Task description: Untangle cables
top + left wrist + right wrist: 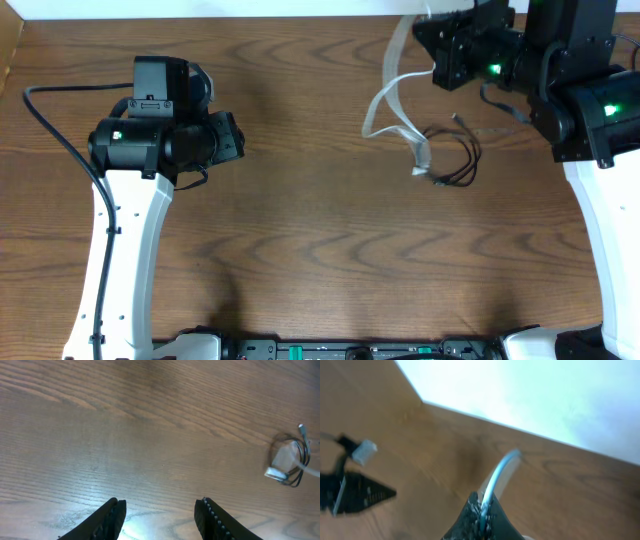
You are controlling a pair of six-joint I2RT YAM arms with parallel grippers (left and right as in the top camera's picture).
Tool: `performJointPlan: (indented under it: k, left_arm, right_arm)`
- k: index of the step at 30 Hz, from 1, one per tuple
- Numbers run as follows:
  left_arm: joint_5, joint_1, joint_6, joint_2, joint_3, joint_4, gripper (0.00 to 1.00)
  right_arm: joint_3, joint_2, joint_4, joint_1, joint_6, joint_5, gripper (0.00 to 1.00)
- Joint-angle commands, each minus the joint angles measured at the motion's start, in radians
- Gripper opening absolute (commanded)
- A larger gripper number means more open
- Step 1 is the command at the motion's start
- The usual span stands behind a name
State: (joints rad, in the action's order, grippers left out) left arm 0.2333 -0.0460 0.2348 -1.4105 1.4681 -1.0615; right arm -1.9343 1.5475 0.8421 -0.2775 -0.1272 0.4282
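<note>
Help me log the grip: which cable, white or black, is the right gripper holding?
The white cable: it runs up into the shut right gripper, while the black cable lies loose on the table, untouched.

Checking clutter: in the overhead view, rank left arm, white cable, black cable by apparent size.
Left arm, white cable, black cable. The white cable is lifted nearer the camera, so that gap is unsure.

The right gripper (481, 503) pinches a white cable (499, 469) arcing up from its tips. Left of the gripper is the left arm's blurred black gripper (342, 441).
</note>
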Motion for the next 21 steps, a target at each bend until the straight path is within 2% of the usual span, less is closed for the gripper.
performJointPlan:
  k: [1,6,14,21]
  left_arm:
    - [-0.010,-0.002,-0.005,-0.007,0.008,0.000,0.50]
    - [-0.010,-0.001,-0.006,-0.007,0.008,0.004,0.50]
    - [-0.010,-0.001,-0.006,-0.007,0.008,0.013,0.50]
    - [-0.010,-0.001,-0.006,-0.007,0.008,0.015,0.50]
  right_arm:
    - [-0.002,-0.007,-0.070,-0.004,-0.106,-0.019,0.01]
    - [-0.094,-0.034,-0.139,0.032,-0.196,-0.042,0.01]
    - [-0.142,-0.092,-0.051,0.154,-0.178,-0.338,0.01]
    - [-0.142,-0.098,0.122,0.411,-0.175,-0.396,0.01]
